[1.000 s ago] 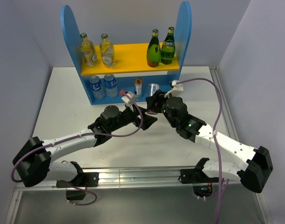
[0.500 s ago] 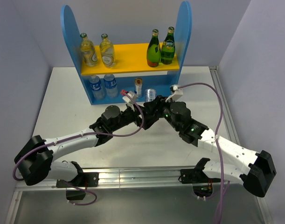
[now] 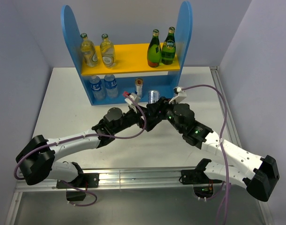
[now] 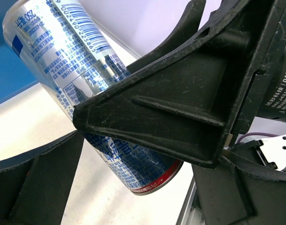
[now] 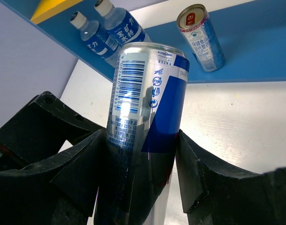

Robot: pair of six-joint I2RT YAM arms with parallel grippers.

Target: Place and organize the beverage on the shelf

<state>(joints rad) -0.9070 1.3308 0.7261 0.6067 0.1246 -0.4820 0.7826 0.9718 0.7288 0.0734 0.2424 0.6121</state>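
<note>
Shelf stands at the counter's far edge. Both arms stretch forward and meet just before its blue base. Right hand clamps a silver-blue can. Left hand gapes wide beside it, contact unclear. Overhead hides the grip. The right wrist view shows fingers pressed against the can's sides.

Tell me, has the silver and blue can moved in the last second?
Yes. Seen from above, the can came a little away from the shelf, toward the arm bases, in the right pincer.
</note>
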